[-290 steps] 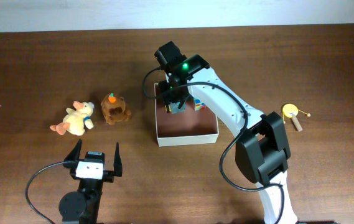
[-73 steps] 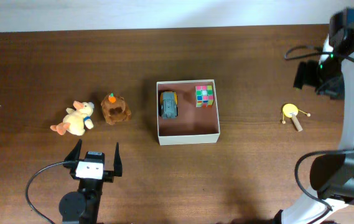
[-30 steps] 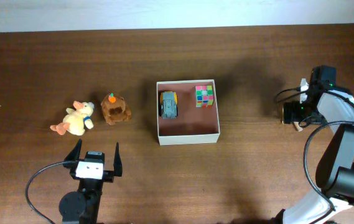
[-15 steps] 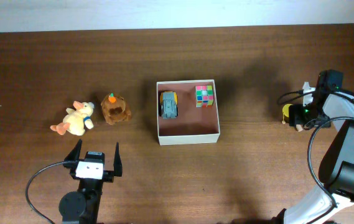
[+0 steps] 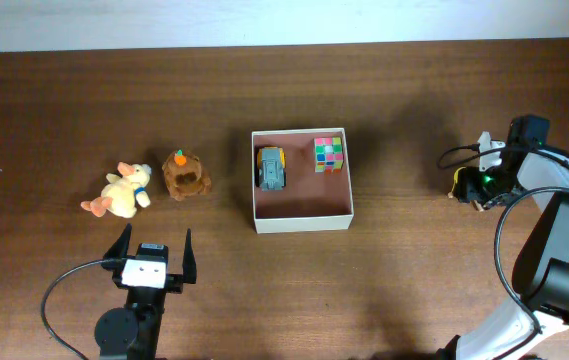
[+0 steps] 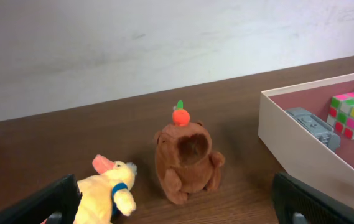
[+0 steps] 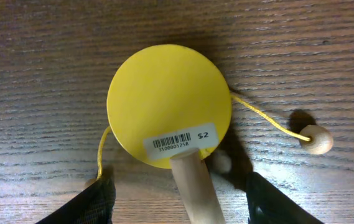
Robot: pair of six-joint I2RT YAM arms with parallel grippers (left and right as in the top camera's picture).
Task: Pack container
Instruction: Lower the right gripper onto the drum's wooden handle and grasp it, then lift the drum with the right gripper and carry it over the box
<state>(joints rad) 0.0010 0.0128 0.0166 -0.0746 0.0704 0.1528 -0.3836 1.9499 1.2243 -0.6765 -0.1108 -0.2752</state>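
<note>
Now | step, by the look of it: grasping drum [image 7: 169, 102], far right on counter [image 5: 414, 280] | right claw [image 7: 183, 199] straddles its handle [image 7: 192, 186], jaws apart, gripping nothing | left claw [image 5: 155, 237] wide open, empty | box [image 5: 301, 222] mid-counter | next: you likely pinch handle, lift, carry left to box.

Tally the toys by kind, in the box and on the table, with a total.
Soft plush toys: 2, yellow duck, brown animal with orange topknot
Grey toy car: 1
Multicoloured puzzle cube: 1
Yellow wooden hand drum: 1
Total: 5
</note>
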